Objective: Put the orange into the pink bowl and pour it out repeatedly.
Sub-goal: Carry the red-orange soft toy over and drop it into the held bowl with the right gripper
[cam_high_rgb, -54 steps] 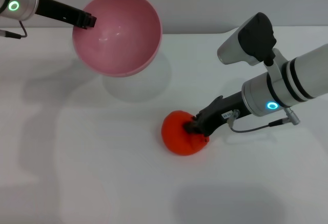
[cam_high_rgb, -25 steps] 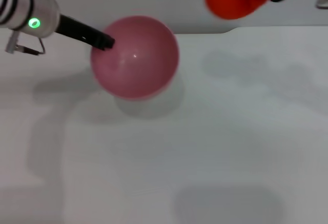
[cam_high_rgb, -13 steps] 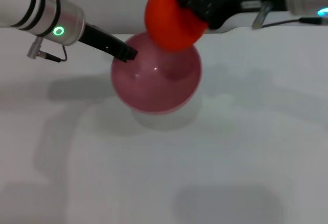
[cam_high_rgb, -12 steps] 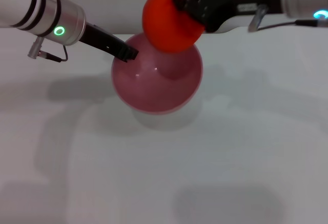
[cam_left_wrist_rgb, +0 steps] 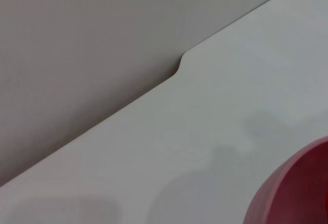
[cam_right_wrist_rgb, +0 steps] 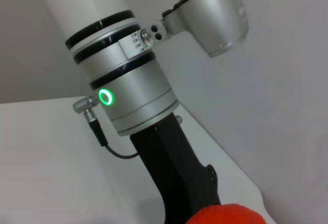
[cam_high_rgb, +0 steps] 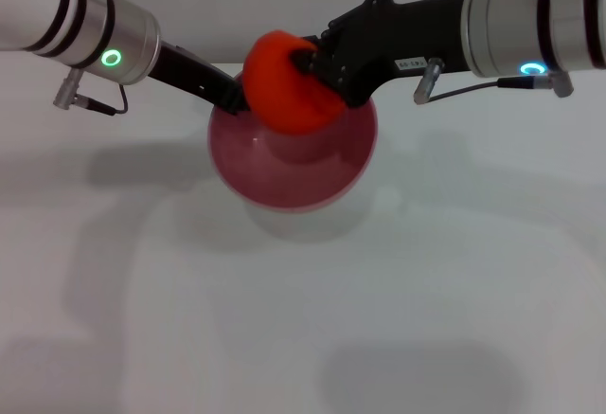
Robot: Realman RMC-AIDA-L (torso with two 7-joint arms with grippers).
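Orange (cam_high_rgb: 282,84) — round, lumpy, seemingly light; clamped by right gripper (cam_high_rgb: 311,62) just above pink bowl's (cam_high_rgb: 289,166) mouth; best held across its widest girth. Bowl — glossy, likely slippery; left gripper (cam_high_rgb: 230,100) pinched its rim.

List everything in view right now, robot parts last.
orange: 1, bright orange-red, held over the bowl's opening, just above its far rim
bowl: 1, pink, above the table at centre-left, gripped at its left rim
table: 1, white, under everything, wall behind it
left gripper: 1, black, shut on the bowl's left rim, arm coming from the upper left
right gripper: 1, black, shut on the orange, arm coming from the upper right
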